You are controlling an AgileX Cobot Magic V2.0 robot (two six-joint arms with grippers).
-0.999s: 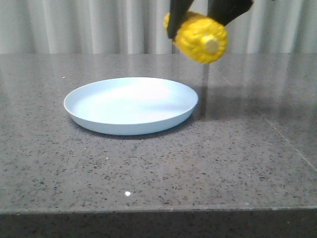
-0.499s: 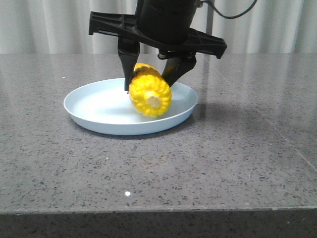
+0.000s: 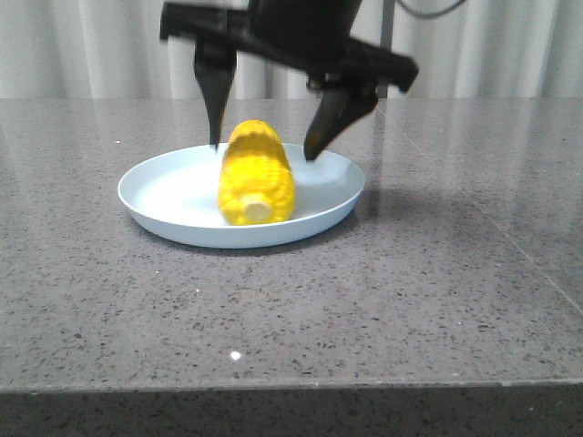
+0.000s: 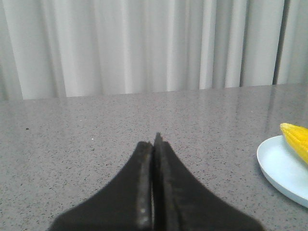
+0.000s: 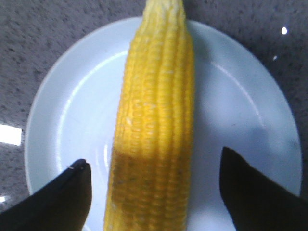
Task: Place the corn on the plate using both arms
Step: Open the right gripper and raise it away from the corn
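Note:
The yellow corn (image 3: 256, 173) lies on the pale blue plate (image 3: 164, 196), its pale stub end toward the camera. My right gripper (image 3: 264, 146) hangs just above it, open, one finger on each side of the cob and clear of it. In the right wrist view the corn (image 5: 154, 130) lies along the middle of the plate (image 5: 236, 110), between the two spread fingers (image 5: 72, 192). My left gripper (image 4: 154, 142) is shut and empty over the bare counter; its view shows the plate's edge (image 4: 279, 166) and the corn's tip (image 4: 296, 137) off to one side.
The grey speckled stone counter (image 3: 410, 291) stretches all round the plate, with its front edge near the camera. Pale curtains (image 3: 109, 45) hang behind the table.
The right gripper carried the corn from high at the back right down onto the plate, then opened and let it go. The cob now lies on the plate, turned slightly.

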